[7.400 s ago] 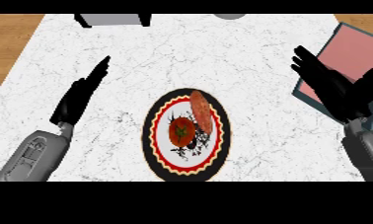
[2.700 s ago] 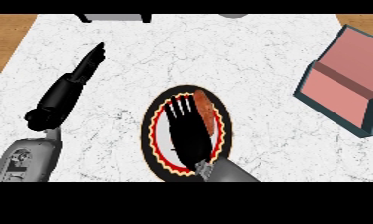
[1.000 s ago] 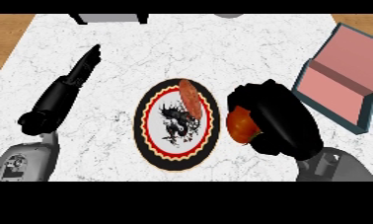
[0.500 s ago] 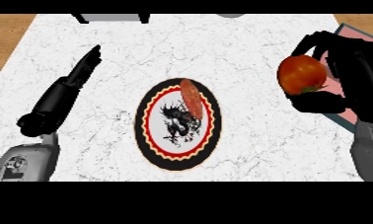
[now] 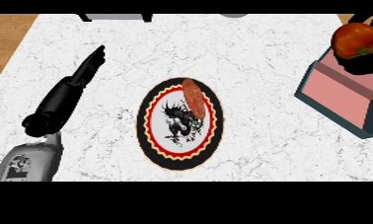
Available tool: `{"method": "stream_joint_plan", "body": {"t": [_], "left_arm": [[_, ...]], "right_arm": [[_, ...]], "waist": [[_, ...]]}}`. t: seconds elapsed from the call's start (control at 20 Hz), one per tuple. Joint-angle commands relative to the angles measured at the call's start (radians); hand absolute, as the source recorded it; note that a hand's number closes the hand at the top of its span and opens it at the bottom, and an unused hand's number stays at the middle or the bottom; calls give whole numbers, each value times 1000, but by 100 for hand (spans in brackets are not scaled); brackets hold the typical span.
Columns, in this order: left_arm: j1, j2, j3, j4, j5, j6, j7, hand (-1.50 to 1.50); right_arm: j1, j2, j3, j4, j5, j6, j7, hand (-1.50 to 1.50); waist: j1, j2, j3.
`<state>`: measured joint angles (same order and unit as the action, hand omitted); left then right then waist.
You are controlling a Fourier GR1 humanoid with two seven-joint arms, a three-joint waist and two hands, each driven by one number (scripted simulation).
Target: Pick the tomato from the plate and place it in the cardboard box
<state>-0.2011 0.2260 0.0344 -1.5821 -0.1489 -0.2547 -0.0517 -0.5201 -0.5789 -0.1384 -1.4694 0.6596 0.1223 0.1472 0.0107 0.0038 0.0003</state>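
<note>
The red tomato [image 5: 353, 39] is held at the right edge, above the pink cardboard box [image 5: 342, 94]. My right hand [image 5: 358, 64] is curled round it from below, and only part of the hand shows. The plate [image 5: 179, 123], black-rimmed with a red scalloped ring and a dark dragon figure, lies at the counter's middle. A reddish sausage-like piece [image 5: 195, 96] rests on its upper part. My left hand [image 5: 82, 75] lies at the left with straight fingers pointing away, holding nothing.
The white marble counter [image 5: 241, 60] fills the view, with wood showing at its far left corner. A grey object [image 5: 116, 17] and a round grey thing [image 5: 233, 15] sit at the far edge.
The right hand lifted the tomato off the plate and carried it right and farther away, to above the box. The left hand moved a little at first, then stayed still.
</note>
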Motion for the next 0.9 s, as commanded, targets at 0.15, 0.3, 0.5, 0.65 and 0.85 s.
{"method": "stream_joint_plan", "body": {"t": [0.15,0.3,0.5,0.65,0.85], "left_arm": [[-5,-21,-17,1,-22,17,-2,0],[-58,-1,14,60,-13,4,-14,0],[-106,-23,-2,97,-19,9,-12,0],[-60,14,22,40,8,-29,2,0],[-33,-19,-8,-5,-8,-9,15,0]], "right_arm": [[-50,-126,21,313,8,188,-110,150],[-91,-171,14,423,3,246,-188,150],[-166,-236,59,620,62,303,-311,150],[-183,-213,85,718,113,298,-297,150],[-142,-246,103,828,109,304,-577,-150]], "waist": [[10,4,0],[2,3,0],[16,9,0],[18,4,0],[16,4,2]]}}
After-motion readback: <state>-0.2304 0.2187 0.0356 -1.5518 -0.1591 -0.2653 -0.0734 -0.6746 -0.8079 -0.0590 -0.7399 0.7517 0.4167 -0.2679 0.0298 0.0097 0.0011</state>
